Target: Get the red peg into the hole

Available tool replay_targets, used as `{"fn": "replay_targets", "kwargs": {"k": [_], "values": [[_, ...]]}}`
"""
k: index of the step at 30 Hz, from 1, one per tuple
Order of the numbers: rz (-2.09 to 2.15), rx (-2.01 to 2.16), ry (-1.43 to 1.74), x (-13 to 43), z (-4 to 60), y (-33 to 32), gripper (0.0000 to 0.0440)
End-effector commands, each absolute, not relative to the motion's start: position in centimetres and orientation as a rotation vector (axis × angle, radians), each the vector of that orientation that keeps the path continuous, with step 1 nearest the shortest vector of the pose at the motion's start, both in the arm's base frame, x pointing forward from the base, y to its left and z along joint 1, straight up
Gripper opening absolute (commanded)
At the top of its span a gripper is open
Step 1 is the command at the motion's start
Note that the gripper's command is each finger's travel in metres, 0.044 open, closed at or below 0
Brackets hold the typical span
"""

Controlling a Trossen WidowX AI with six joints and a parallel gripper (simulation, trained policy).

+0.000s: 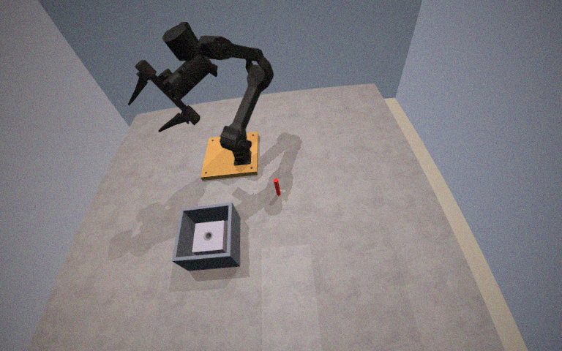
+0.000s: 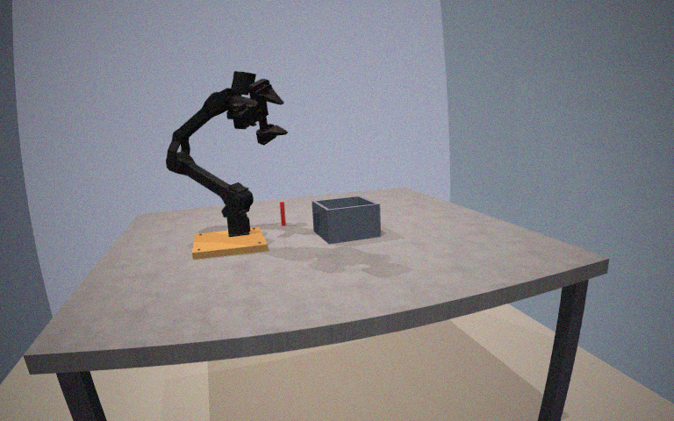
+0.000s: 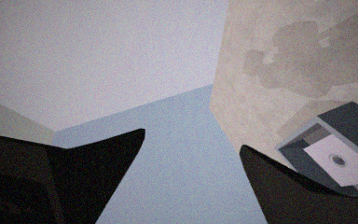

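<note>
The red peg (image 1: pixel 276 187) (image 2: pixel 283 213) stands upright on the table, between the arm's base and the box and off to one side. The open dark grey box (image 1: pixel 235 243) (image 2: pixel 347 224) stands on the table. The pale plate (image 1: pixel 199 243) (image 3: pixel 322 154) lies at its bottom, with a round hole (image 1: pixel 208 235) (image 3: pixel 337 160) that is empty. My gripper (image 1: pixel 144 118) (image 2: pixel 285 117) (image 3: pixel 192 141) is open and empty, high above the table and away from the peg. The peg is not in the wrist view.
The arm stands on an orange base plate (image 1: pixel 211 165) (image 2: pixel 213 246) behind the box. The grey table (image 1: pixel 352 207) (image 2: pixel 223 292) has its front edge low in the exterior view. The box walls rise around the plate.
</note>
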State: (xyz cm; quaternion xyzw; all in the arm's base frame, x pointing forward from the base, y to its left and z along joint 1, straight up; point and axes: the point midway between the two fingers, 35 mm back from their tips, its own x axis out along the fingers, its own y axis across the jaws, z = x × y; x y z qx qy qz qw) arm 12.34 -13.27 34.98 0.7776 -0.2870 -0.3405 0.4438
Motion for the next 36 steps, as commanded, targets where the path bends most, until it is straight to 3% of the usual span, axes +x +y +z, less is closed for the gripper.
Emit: {"fn": "replay_targets", "kwargs": {"k": [1,36], "values": [[-0.908,1.905,-0.538,13.9,32.6,-12.5,0.044],[-0.936,1.358,0.764,18.3,19.0,1.2,0.044]]}}
